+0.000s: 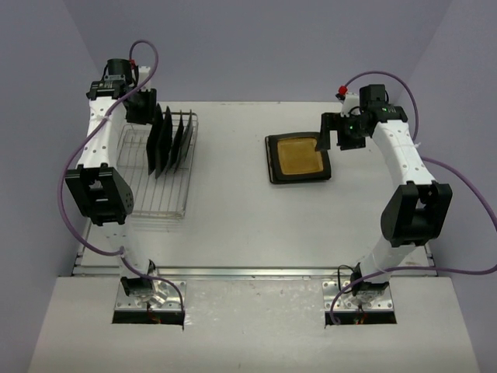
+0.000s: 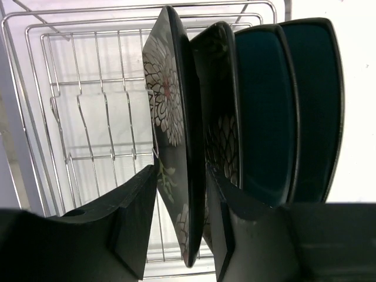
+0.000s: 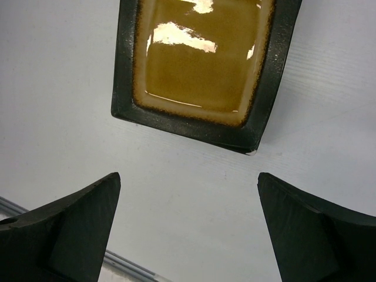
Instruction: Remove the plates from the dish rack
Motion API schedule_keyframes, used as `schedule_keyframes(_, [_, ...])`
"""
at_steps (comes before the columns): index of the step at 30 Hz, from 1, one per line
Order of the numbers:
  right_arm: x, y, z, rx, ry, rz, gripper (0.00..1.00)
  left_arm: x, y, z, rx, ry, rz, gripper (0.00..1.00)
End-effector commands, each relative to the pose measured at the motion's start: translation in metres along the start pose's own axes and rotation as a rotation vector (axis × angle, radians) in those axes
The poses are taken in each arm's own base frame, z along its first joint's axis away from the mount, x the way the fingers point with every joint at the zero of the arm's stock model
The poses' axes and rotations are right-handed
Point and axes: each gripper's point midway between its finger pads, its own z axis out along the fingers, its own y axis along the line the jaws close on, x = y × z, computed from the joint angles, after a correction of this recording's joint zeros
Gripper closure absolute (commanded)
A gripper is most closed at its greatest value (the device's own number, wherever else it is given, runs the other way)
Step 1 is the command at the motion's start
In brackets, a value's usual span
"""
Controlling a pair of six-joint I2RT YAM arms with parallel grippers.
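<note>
The silver wire dish rack (image 1: 144, 186) lies at the table's left and holds several dark plates (image 1: 171, 140) standing on edge. In the left wrist view the rack (image 2: 88, 81) holds two floral plates (image 2: 170, 100) and two teal plates (image 2: 264, 111). My left gripper (image 1: 144, 109) (image 2: 181, 170) is closing. Its fingers (image 2: 129, 223) straddle the edge of the nearest floral plate, with a gap on the left side. A yellow plate with a dark rim (image 1: 299, 158) (image 3: 202, 59) lies flat on the table. My right gripper (image 1: 330, 136) (image 3: 188, 176) is open and empty, well above the plate's right edge.
The near half of the rack (image 1: 155, 198) holds no plates. The white table (image 1: 233, 225) runs between the rack and the yellow plate. Purple walls close in the back and sides. Purple cables (image 1: 70, 210) hang off both arms.
</note>
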Motion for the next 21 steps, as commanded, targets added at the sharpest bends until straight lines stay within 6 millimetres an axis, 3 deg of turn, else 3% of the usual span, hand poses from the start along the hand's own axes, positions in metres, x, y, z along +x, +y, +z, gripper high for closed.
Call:
schedule_keyframes(1, [-0.012,0.009,-0.015,-0.020,-0.070,-0.031,0.01,0.001,0.003,0.014,0.022,0.005,0.002,0.65])
schedule_keyframes(7, [-0.012,0.010,-0.014,-0.027,-0.066,-0.026,0.01,0.022,0.000,0.042,0.073,0.090,0.000,0.67])
schedule_keyframes(11, [-0.010,0.012,-0.015,-0.042,-0.060,-0.028,0.01,0.023,0.002,0.050,0.084,0.099,-0.024,0.81])
schedule_keyframes(14, [-0.007,0.015,-0.016,-0.052,-0.059,-0.030,0.01,0.019,0.002,0.046,0.092,0.096,-0.038,0.98])
schedule_keyframes(21, [-0.009,0.027,-0.021,-0.108,-0.068,-0.007,0.01,-0.011,-0.010,0.005,0.136,-0.003,-0.044,1.00])
